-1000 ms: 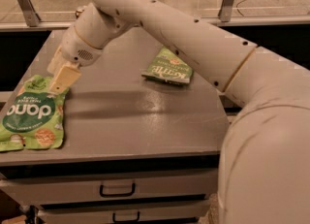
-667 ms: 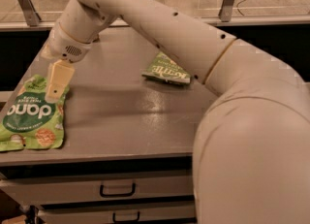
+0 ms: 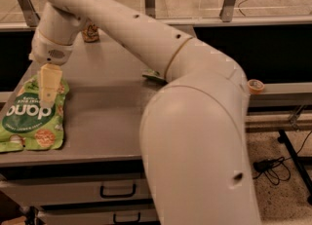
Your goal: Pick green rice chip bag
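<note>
The green rice chip bag lies flat at the front left of the grey table. It is bright green with a dark circle, white lettering and tan rice-cake pictures. My gripper points down over the upper part of the bag, its cream fingers at or just above the bag's surface. The smaller green Kettle bag shows only as a sliver behind my arm.
A patterned cup or can stands at the back of the table. My arm fills the middle and right of the view. Drawers sit under the tabletop. A tape roll rests on a ledge at right.
My gripper has moved left and toward the front, from the bag's top right edge to over the bag. The arm has swung to the left and now hides most of the Kettle bag.
</note>
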Tool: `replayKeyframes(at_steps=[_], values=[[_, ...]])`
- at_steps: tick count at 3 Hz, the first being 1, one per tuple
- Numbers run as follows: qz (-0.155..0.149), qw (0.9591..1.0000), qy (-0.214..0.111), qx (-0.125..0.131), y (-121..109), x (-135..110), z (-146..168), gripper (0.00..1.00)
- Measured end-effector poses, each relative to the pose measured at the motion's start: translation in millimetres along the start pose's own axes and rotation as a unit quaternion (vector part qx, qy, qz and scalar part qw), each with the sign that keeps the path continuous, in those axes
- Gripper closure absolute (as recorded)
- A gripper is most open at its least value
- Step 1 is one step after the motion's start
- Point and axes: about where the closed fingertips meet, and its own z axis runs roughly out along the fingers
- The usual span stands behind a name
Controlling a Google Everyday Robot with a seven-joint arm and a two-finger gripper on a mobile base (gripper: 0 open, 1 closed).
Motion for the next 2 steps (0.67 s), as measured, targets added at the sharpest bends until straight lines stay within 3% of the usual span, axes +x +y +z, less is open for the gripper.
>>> replayKeyframes(at_steps=[1, 2], values=[[-0.006, 0.9991, 0.012, -0.039, 2.2, -2.0, 28.2, 0.0], [-0.004, 0.9977, 0.023, -0.064, 8.4, 2.7, 46.8, 0.18]])
